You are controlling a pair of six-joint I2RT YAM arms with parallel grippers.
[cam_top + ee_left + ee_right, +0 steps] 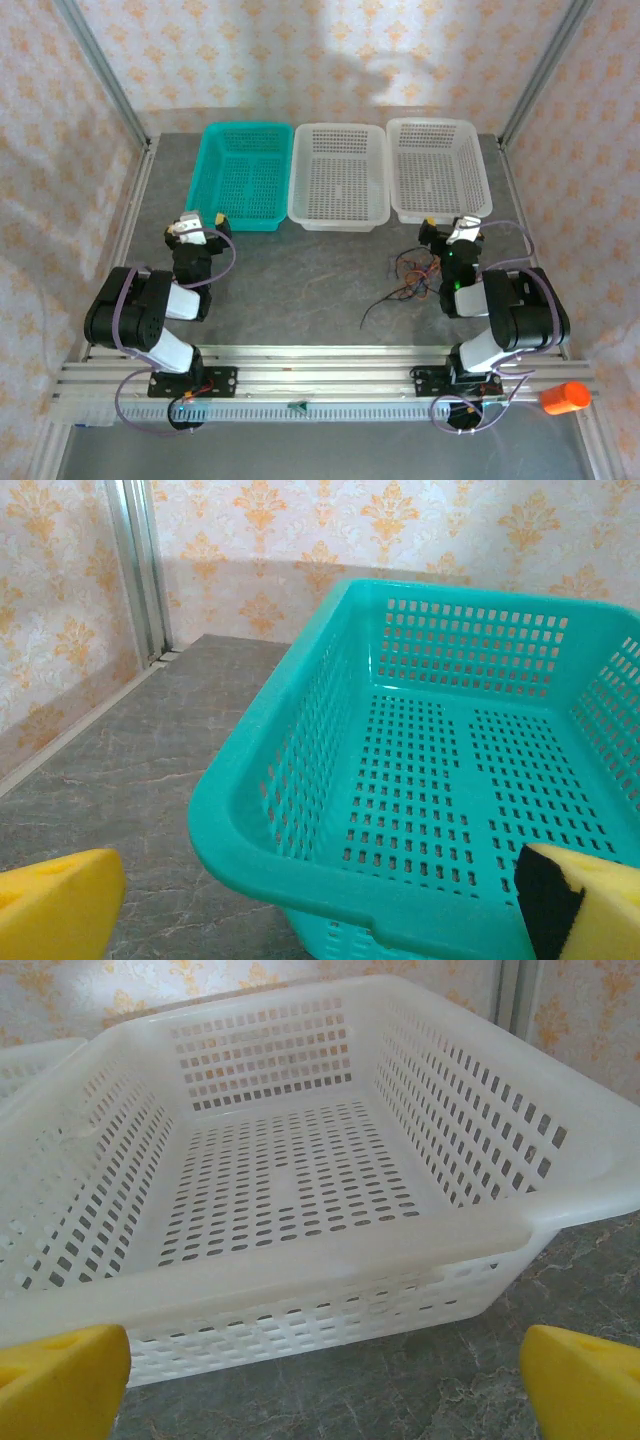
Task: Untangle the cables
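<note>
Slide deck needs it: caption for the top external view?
Left end effector and right end effector open; tangled cables on table beside right arm; teal basket, two white baskets behind.

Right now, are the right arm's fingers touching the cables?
Apart. The top view shows the cables lying on the table behind the open right fingers, which point at a white basket.

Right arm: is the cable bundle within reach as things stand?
Probably yes. The cables lie on bare table just left of the right arm, nothing on them. Its fingers are open but face the white basket, so it must swing back and down.
</note>
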